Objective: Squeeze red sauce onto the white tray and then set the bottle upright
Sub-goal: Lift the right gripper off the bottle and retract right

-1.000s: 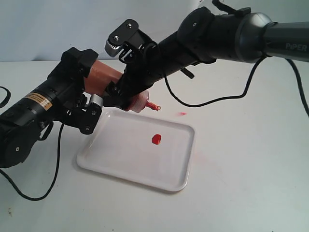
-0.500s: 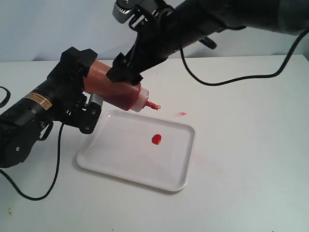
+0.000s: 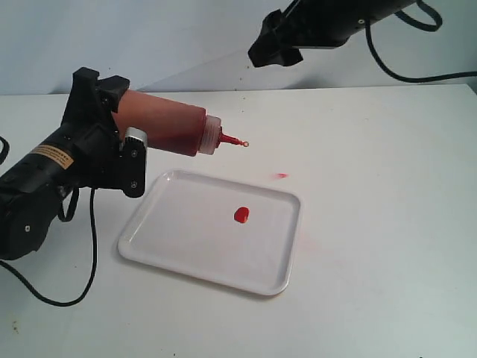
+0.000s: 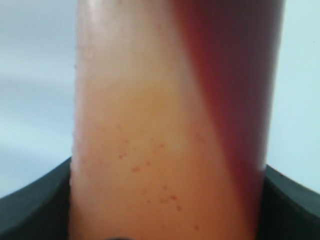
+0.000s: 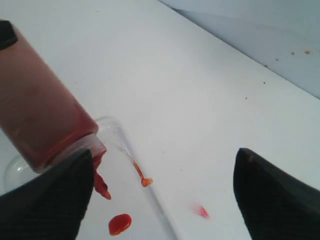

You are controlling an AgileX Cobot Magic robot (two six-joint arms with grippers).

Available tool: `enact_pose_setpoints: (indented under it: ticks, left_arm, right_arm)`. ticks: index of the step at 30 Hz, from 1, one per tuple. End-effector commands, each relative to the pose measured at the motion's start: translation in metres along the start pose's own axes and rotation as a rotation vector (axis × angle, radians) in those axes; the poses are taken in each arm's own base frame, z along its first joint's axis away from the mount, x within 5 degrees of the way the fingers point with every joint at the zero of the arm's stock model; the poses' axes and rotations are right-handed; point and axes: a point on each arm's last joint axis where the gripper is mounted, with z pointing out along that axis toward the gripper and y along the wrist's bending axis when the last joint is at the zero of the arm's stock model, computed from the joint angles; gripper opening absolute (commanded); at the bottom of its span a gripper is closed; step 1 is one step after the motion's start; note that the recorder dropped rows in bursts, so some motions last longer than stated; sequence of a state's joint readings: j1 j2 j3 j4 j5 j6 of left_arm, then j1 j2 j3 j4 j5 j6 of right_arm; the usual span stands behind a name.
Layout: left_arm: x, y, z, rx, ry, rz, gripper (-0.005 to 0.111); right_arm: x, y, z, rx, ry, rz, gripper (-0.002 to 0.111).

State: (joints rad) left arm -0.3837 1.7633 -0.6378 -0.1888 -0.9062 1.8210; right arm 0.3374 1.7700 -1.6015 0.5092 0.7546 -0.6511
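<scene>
My left gripper (image 3: 119, 130) is shut on the base half of the bottle (image 3: 165, 130) and holds it above the table, lying almost level. Its red nozzle (image 3: 227, 139) points right, over the far edge of the white tray (image 3: 186, 246). A round blob of red sauce (image 3: 241, 215) lies on the tray. The bottle (image 4: 170, 130) fills the left wrist view between the dark fingers. My right gripper (image 3: 274, 51) hangs high at the back, open and empty. Its wrist view looks down between its fingertips (image 5: 162, 155) at the bottle (image 5: 40, 115) and the sauce (image 5: 120, 224).
A pale red smear (image 3: 280, 176) marks the white table just beyond the tray's far right corner. Black cables trail off both arms, one looping near the front left (image 3: 45, 294). A pale wall rises behind the table.
My right gripper has come off the bottle and risen up and to the right. The left gripper has swung the bottle's nozzle up toward level.
</scene>
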Motion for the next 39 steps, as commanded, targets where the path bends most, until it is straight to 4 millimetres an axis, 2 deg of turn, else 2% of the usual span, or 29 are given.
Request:
enact_pose_setpoints:
  ticks: [1,6,11,17,22,26,31,39]
  left_arm:
    - [0.002,0.005,-0.008,-0.086,0.023,-0.108,0.000]
    - [0.003,-0.002,-0.018,-0.103,0.022,-0.188,0.000]
    - [0.001,-0.006,-0.023,-0.104,-0.002,-0.253,0.000]
    - [-0.001,-0.006,-0.024,-0.108,-0.026,-0.264,0.000]
    - [-0.002,-0.005,-0.024,-0.121,-0.042,-0.254,0.000]
    - [-0.005,-0.004,-0.024,-0.122,-0.071,-0.269,0.000]
    - [-0.005,-0.004,-0.024,-0.124,-0.074,-0.290,0.000]
    - [-0.008,-0.003,-0.024,-0.125,-0.113,-0.299,0.000]
  right_arm:
    - [0.004,-0.011,-0.009,0.014,0.024,0.049,0.060]
    - [0.012,-0.014,-0.005,0.030,0.059,0.080,0.043]
    - [0.030,-0.018,0.009,0.071,0.060,0.102,0.030]
    - [0.066,-0.023,0.031,0.159,0.050,0.090,0.015]
    - [0.095,-0.029,0.041,0.272,-0.005,0.105,0.000]
    - [0.123,-0.030,0.041,0.387,-0.066,0.126,0.000]
    - [0.155,-0.027,0.030,0.515,-0.122,0.073,0.000]
    - [0.190,-0.028,0.016,0.687,-0.217,0.041,0.000]
